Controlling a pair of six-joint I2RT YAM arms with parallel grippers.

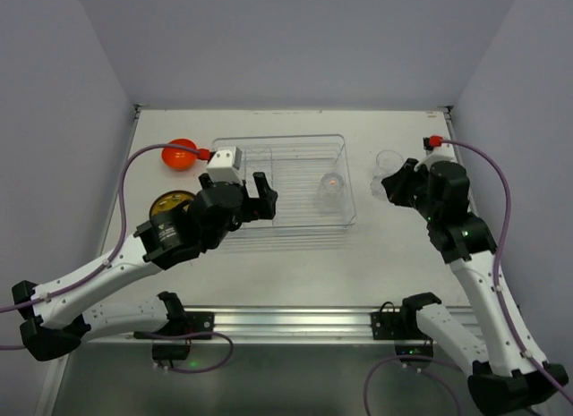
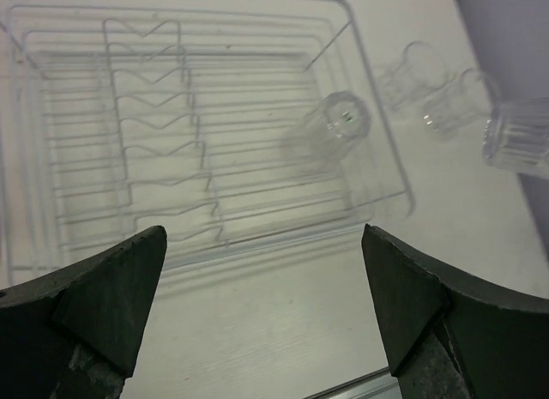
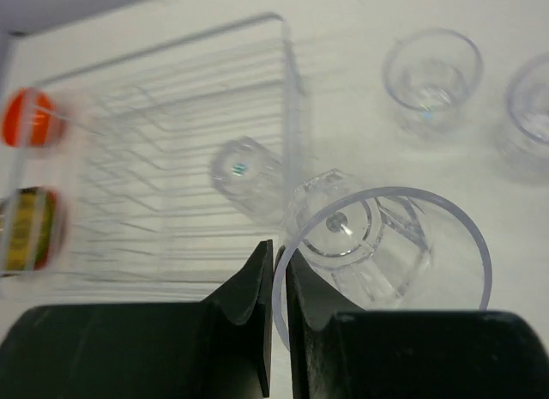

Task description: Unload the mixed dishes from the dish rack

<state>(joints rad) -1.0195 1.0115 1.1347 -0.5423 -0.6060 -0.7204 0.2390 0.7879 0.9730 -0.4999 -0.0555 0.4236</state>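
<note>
The clear dish rack (image 1: 277, 139) lies mid-table. One clear cup (image 1: 329, 191) lies in its right part, also in the left wrist view (image 2: 334, 129) and the right wrist view (image 3: 246, 174). My left gripper (image 1: 260, 197) is open and empty above the rack's front left; in its own view (image 2: 264, 287) the jaws stand wide over bare table before the rack (image 2: 51, 159). My right gripper (image 1: 394, 185) is right of the rack, shut (image 3: 279, 270) on the rim of a clear cup (image 3: 386, 253). The orange bowl (image 1: 182, 155) and stacked plates (image 1: 170, 206) sit left of the rack.
Two clear cups (image 3: 431, 73) (image 3: 532, 107) stand on the table right of the rack (image 3: 287, 81); one shows from above (image 1: 388, 159). Walls close in the table at the back and both sides.
</note>
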